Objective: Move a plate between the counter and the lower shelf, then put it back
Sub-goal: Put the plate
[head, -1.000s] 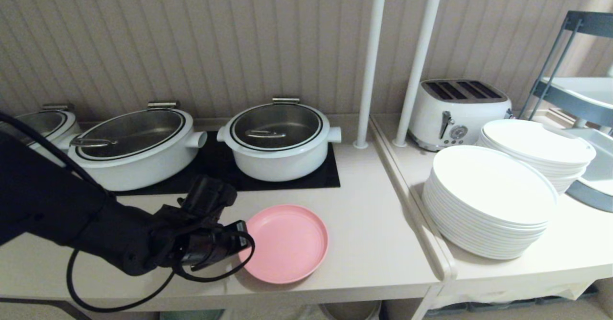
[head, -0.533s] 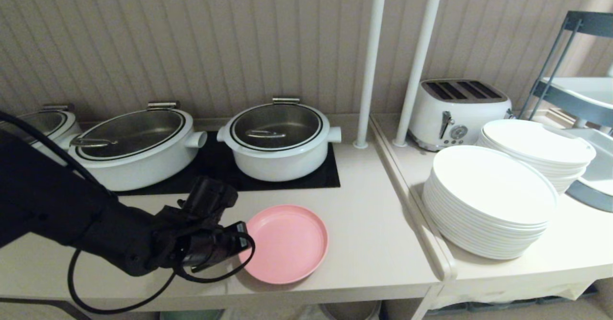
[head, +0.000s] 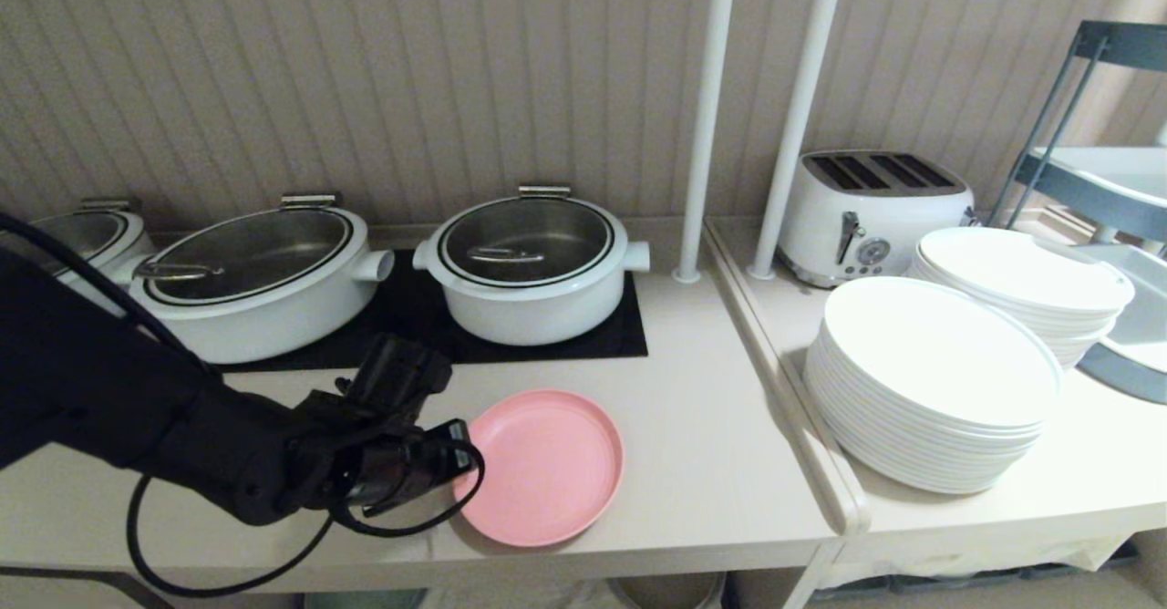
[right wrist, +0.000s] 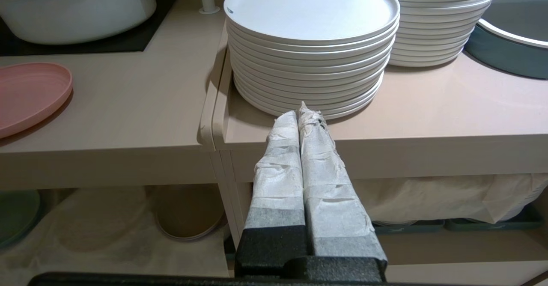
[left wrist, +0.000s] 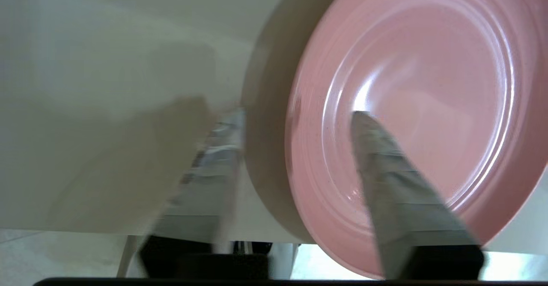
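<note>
The pink plate [head: 543, 466] lies flat on the beige surface [head: 711, 463], near its front edge and in front of the black inset panel [head: 456, 331]. In the left wrist view the left gripper [left wrist: 295, 149] has its fingers [left wrist: 385, 183] parted, released from the plate: one finger reaches over the plate's inner face, the other, blurred, sits outside the rim over the bare surface, so the rim runs between them. Whether either finger touches the plate cannot be told. In the head view the black left arm comes in from the robot's left, and its gripper [head: 460, 463] sits at the plate's left rim with a black cable looping under the wrist.

Beyond the fingers, on the inset panel, stand two white pots with glass lids [head: 533, 267], and a third pot [head: 87, 235] sits further left. Away from the fingers across the plate, two white poles [head: 702, 117] rise at the seam with the adjoining raised-edge top, which carries two stacks of white plates [head: 930, 381] and a white toaster [head: 871, 212].

The right gripper [right wrist: 302, 119] is held nearly level, well above the surface, in front of the cabinet, its taped fingers pressed together on nothing, their tips toward the nearer plate stack. Under the surface, the lower shelf [right wrist: 107, 221] is draped in wrinkled white cloth, with a beige-grey plate [right wrist: 188, 217] and a green plate [right wrist: 17, 213] lying on it.
</note>
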You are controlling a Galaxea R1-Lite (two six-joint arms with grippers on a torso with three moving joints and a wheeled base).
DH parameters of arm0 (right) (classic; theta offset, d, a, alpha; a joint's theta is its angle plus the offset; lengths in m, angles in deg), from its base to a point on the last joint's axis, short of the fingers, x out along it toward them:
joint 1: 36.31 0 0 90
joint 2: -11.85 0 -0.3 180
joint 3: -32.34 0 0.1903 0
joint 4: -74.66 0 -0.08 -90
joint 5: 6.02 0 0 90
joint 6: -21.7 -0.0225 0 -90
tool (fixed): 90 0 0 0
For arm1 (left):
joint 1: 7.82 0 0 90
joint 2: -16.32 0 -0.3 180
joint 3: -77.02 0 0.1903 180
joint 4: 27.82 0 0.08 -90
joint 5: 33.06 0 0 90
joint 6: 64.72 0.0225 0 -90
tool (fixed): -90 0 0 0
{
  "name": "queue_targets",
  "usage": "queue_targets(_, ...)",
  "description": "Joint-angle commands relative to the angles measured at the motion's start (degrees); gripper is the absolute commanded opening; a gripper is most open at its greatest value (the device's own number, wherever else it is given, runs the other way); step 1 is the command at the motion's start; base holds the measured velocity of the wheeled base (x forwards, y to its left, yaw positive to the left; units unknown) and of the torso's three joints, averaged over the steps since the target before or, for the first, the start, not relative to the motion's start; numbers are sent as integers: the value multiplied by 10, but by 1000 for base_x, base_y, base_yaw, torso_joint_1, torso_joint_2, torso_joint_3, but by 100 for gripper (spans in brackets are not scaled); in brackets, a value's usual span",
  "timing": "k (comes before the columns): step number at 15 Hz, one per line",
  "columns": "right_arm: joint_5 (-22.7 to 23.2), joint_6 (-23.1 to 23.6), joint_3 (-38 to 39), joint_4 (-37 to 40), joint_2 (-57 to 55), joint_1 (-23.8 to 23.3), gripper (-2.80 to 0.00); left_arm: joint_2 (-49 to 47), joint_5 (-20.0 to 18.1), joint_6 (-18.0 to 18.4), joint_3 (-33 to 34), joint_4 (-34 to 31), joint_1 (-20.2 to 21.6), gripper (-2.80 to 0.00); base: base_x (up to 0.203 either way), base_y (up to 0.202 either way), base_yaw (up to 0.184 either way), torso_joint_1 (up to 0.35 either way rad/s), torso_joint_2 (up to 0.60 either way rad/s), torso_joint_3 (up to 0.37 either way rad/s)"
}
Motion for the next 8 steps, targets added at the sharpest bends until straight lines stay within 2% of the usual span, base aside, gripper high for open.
queue_targets(1, 0, 0, 0, 0, -1, 0, -280, 12, 2, -3, -1, 1, 0, 0, 0, 0, 0, 0, 0, 0)
queue_targets(8, 0, 0, 0, 0, -1, 0, -280, 55, 11, -1, 8, -6, 0, 0, 0, 0, 0, 0, 0, 0)
